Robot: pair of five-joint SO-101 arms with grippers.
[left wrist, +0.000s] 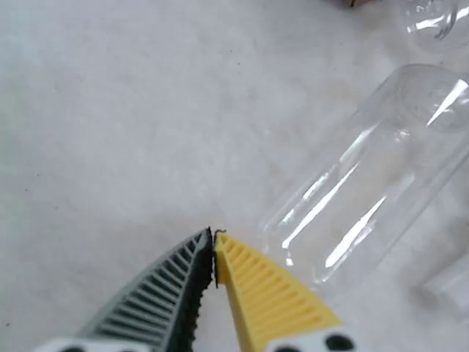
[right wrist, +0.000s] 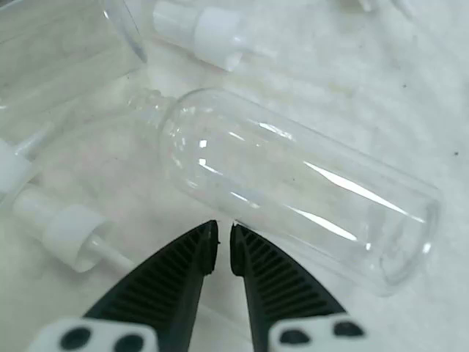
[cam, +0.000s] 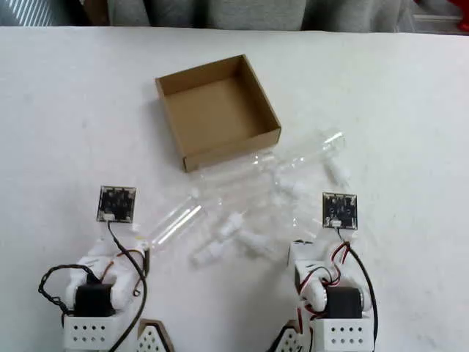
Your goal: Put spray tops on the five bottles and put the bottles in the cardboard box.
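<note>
**A:** Where does everything stand?

**B:** The cardboard box (cam: 220, 110) sits open in the upper middle of the high view, with nothing in it. The clear bottles (cam: 172, 224) lie on their sides on the bench (cam: 58, 110), scattered from just below the box down toward the two arms. The white spray tops (cam: 227, 227) lie loose among them.

**A:** And the tools?

**B:** The left tool (left wrist: 214, 249) is closed on nothing, its grey and yellow tips meeting over bare bench just beside a bottle (left wrist: 381, 183). The right tool (right wrist: 223, 243) has its jaws drawn almost together with nothing between them. It is close to the side of another bottle (right wrist: 293, 183), with a spray top (right wrist: 66, 231) near.

**A:** What could go wrong?

**B:** I'd say rolling is the main risk. The bottles are round and smooth, so a closed jaw nudging one could send it into its neighbours or off toward the box wall. The pile is crowded too, so reaching for one top may drag another by its thin tube. A top seated crooked on a neck probably won't hold.

**A:** Anything you can't make out?

**B:** I can't count the bottles. Clear plastic on a white bench blurs together in the middle, so I can't confirm five. I can't tell whether any top is already fitted. The bottle by the left tool is cut off at the frame edge, its neck out of sight.
</note>
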